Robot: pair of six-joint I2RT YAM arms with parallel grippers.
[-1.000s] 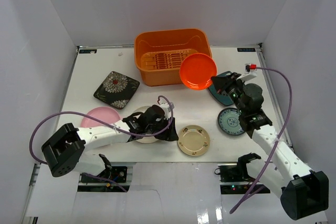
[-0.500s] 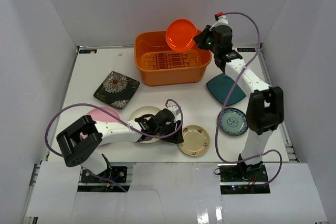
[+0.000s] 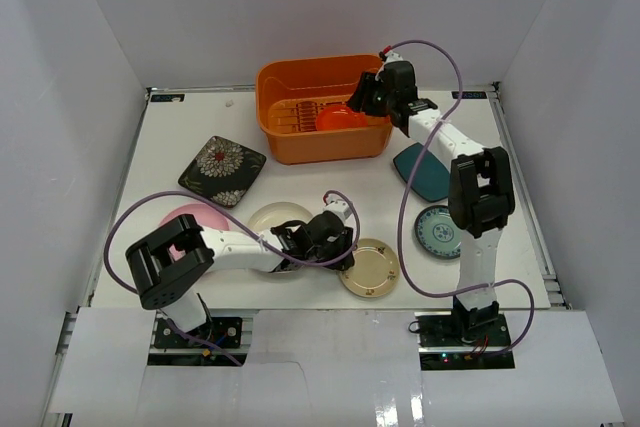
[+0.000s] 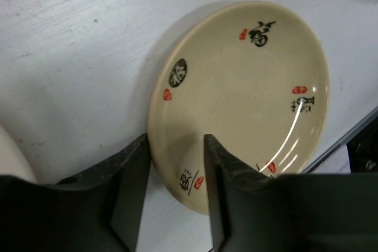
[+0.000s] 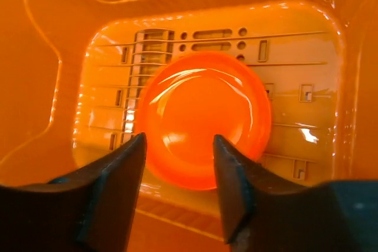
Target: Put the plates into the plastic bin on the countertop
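The red-orange plate (image 3: pixel 338 119) (image 5: pixel 204 110) lies flat on the slotted bottom of the orange plastic bin (image 3: pixel 275 77) (image 5: pixel 59 28). My right gripper (image 3: pixel 365 97) (image 5: pixel 177 146) hangs open above it, holding nothing. My left gripper (image 3: pixel 345 247) (image 4: pixel 175 146) is low on the countertop (image 3: pixel 330 187), open, its two fingers straddling the near rim of the floral cream plate (image 3: pixel 372 269) (image 4: pixel 242 87); one finger is over the plate, the other outside it.
On the countertop lie a plain cream plate (image 3: pixel 272 217), a pink plate (image 3: pixel 185 219), a black square plate with white flowers (image 3: pixel 222 169), a teal square plate (image 3: pixel 425 172) and a dark round plate (image 3: pixel 440 232). White walls enclose the surface.
The right arm carried the red-orange plate up over the bin, then opened; the plate now lies inside. The left gripper slid right onto the floral plate's rim and narrowed.
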